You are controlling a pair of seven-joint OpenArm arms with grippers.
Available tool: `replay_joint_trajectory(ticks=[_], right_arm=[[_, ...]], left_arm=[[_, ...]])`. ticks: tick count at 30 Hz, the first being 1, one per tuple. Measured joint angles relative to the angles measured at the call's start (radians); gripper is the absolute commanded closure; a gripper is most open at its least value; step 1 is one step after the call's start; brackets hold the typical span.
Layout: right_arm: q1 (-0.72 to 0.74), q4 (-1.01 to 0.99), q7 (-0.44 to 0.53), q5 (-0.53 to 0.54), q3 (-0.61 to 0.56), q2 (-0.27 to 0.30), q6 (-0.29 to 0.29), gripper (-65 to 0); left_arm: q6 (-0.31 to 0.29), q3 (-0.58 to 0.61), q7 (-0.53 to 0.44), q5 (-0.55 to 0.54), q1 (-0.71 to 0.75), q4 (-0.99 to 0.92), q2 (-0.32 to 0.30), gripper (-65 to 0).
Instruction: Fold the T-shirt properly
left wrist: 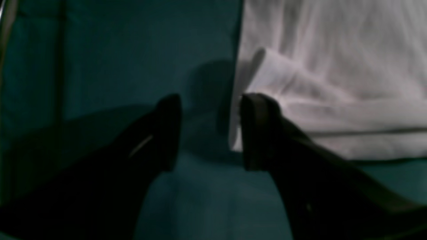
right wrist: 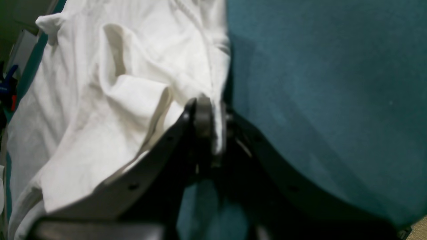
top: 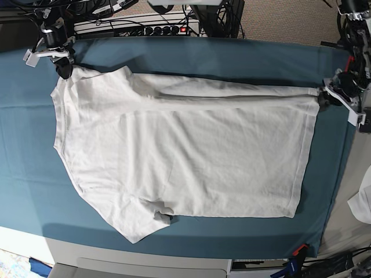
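Observation:
The white T-shirt [top: 185, 156] lies spread on the teal table cloth [top: 174, 58], neckline to the left and hem to the right, with its far long side folded inward. At the far left shoulder corner, my right gripper [top: 62, 68] is shut on the shirt. The right wrist view shows a strip of white fabric [right wrist: 218, 133] pinched in the right gripper [right wrist: 210, 130]. My left gripper [top: 323, 98] sits at the far hem corner. In the left wrist view the left gripper [left wrist: 210, 130] is open, with the shirt's corner edge [left wrist: 235, 133] just inside one finger [left wrist: 257, 130].
Cables and a power strip [top: 145, 26] run behind the table's far edge. A small white fabric scrap [top: 362, 202] lies off the cloth at the right. Clamps [top: 295, 258] hold the cloth at the front right corner. Bare teal cloth surrounds the shirt.

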Motion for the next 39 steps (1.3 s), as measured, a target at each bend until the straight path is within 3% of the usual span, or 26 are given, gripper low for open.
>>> replay_joint_trajectory(ticks=[9,17,22,25,28,39], right_arm=[[0.012,-0.001,-0.008,-0.001,0.0,0.0,0.003,0.0],[0.014,-0.001,-0.011,0.0,0.0,0.0,0.003,0.0],[0.014,-0.001,-0.011,-0.001,0.0,0.0,0.003,0.0],[0.014,-0.001,-0.011,-0.001,0.0,0.0,0.003,0.0],[0.014,-0.001,-0.011,-0.001,0.0,0.0,0.003,0.0],[0.014,0.0,-0.044,0.0,0.0,0.02,0.012,0.0]], left_arm=[[-0.087,-0.015,0.022,-0.193,-0.014,-0.14,-0.021,-29.6],[-0.147,-0.014,0.099,-0.273,-0.012,-0.143,-0.021,-29.6],[-0.146,-0.014,0.103,-0.28,-0.012,-0.143,-0.021,-29.2],[-0.146,-0.013,0.107,-0.285,-0.012,-0.143,-0.021,-20.1],[-0.146,-0.012,0.113,-0.286,-0.009,-0.146,-0.016,0.0],[-0.158,-0.012,0.136,-0.304,-0.008,-0.146,-0.031,0.0]])
